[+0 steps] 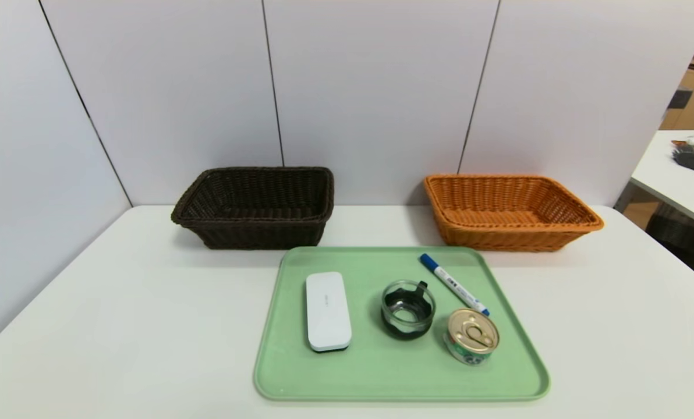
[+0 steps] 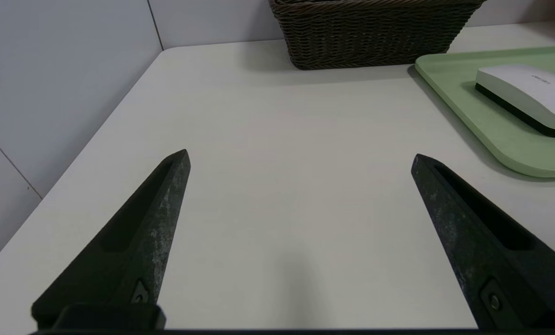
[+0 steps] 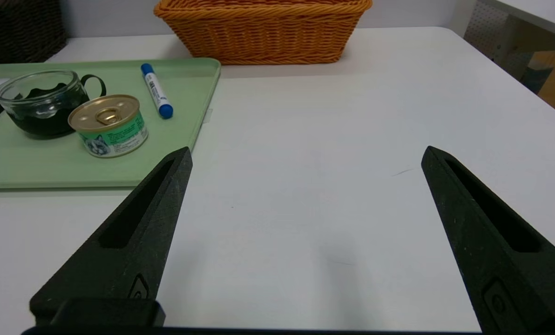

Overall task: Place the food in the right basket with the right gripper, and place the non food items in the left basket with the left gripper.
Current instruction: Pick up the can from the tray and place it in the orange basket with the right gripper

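Tin can (image 1: pixel 473 336): green-and-white label, animal picture | left gripper (image 2: pixel 301 151), right gripper (image 3: pixel 309 147): wide open, holding nothing

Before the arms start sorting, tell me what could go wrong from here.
The right tool might nudge the marker while taking the tin, since its end lies close by.
The glass jar is see-through and round, so a grip could slip.
The left tool may have to reach past the jar for the marker.
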You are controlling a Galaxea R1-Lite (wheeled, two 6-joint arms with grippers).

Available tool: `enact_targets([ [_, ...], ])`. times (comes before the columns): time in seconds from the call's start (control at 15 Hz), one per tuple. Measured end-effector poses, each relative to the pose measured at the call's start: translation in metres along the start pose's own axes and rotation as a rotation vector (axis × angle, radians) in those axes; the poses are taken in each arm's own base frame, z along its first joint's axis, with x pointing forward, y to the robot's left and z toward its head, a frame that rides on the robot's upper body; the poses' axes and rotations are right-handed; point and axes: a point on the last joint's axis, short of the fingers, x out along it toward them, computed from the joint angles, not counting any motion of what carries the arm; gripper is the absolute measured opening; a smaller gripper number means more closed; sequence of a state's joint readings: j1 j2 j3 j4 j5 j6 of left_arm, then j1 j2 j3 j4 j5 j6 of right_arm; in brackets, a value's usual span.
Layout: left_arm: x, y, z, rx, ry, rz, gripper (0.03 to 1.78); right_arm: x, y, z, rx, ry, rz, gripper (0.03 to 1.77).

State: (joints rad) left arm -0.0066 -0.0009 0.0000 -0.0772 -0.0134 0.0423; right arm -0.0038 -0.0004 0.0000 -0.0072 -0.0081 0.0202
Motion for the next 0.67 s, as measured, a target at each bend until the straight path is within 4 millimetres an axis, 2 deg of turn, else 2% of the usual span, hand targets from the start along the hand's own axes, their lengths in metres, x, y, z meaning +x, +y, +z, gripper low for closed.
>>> enact_targets([
  [0.47, 0.000, 0.000, -0.002, -0.020, 0.017, 0.012, 1.69, 0.000, 0.000, 0.000, -0.055, 0.006, 0.011, 1.70],
  [0.53, 0.000, 0.000, -0.002, -0.015, 0.033, 0.011, 1.69, -0.001, 0.000, 0.002, -0.073, -0.001, 0.018, 1.70],
  [0.67, -0.006, 0.000, 0.013, 0.014, 0.024, 0.000, 1.69, -0.006, 0.002, 0.020, -0.074, -0.039, 0.054, 1.70],
])
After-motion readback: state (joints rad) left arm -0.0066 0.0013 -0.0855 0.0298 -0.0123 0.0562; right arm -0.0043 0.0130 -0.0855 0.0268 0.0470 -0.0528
